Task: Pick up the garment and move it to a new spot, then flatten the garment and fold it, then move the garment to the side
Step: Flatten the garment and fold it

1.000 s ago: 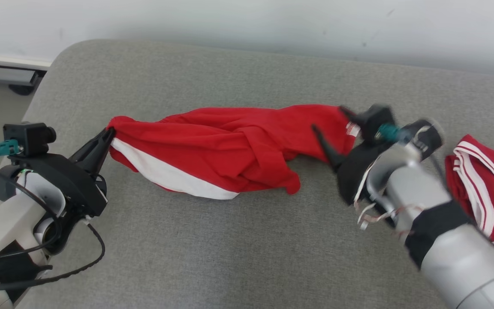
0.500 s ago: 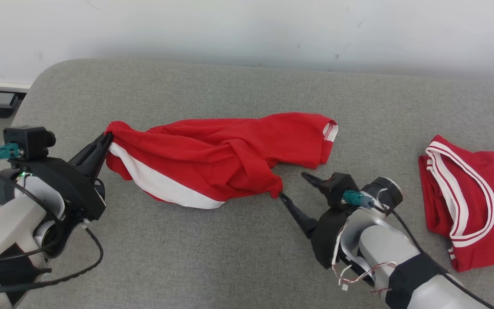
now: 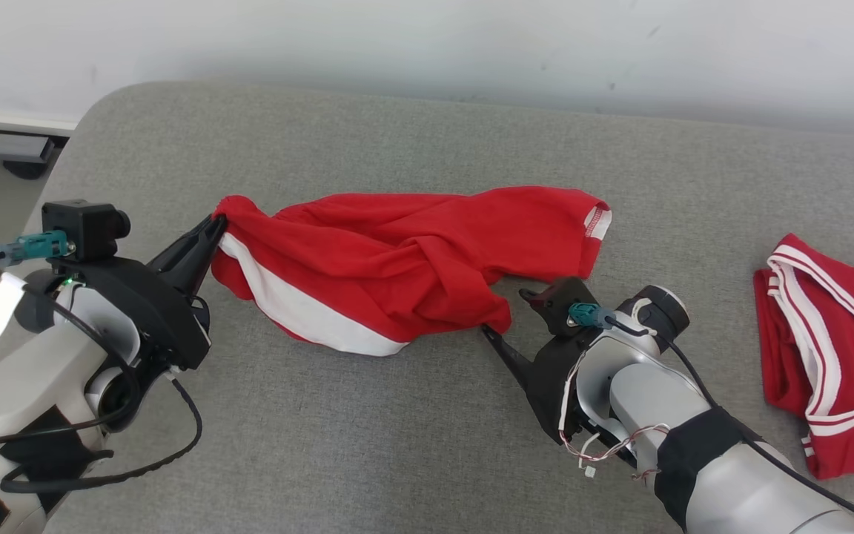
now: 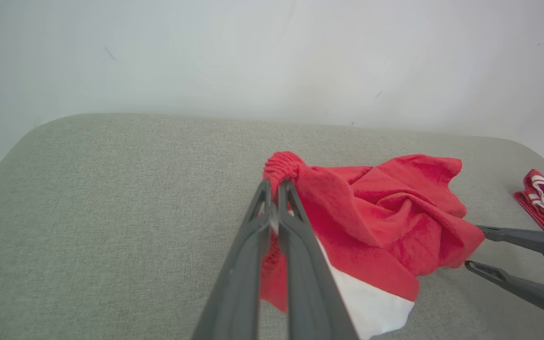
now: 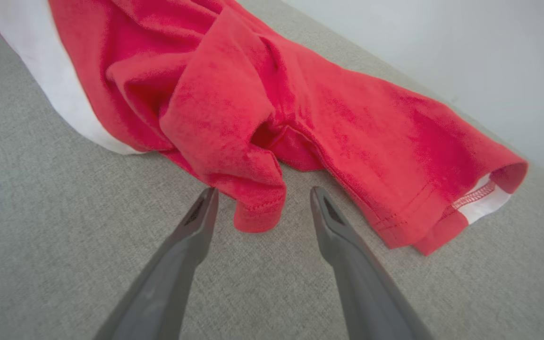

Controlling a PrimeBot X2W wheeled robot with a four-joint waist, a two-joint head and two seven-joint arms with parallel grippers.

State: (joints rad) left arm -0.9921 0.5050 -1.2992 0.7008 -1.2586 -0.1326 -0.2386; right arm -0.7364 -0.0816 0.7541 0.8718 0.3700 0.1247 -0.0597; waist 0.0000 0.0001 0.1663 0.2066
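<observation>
- Head view: our left gripper [image 3: 217, 221] was pinched tight on the left end of the crumpled red knit garment with a white band [image 3: 397, 252]. The garment lay across the middle of the grey cloth-covered table [image 3: 368, 452], twisted into a long, soft roll.
- Our right gripper [image 3: 505, 312] sat low on the table at the garment's near right corner. Its fingers were spread wide and held nothing.
- A second red jersey with white striped trim [image 3: 827, 348] lay well apart at the right, loosely folded.
- We judged the task to be early in the flattening. One end was gripped and the cloth was bunched, with nothing spread. Whether this was its new spot we could not tell. Spreading, folding and moving it aside were all left to do.
- Left wrist view: the left gripper [image 4: 275, 186] had its long dark fingers nearly together around a gathered, ribbed-looking knot of the garment [image 4: 385, 212]. The fabric hung in deep, limp folds, and the white band showed smooth beneath.
- The right gripper [image 4: 474, 246] stood agape just beside the garment's right corner.
- Right wrist view: the right gripper [image 5: 264, 191] framed a drooping stitched corner of the garment [image 5: 347, 118] between its wide fingers, with no grip on it. A hemmed sleeve with a white lining lay to the right on the coarse table covering.
</observation>
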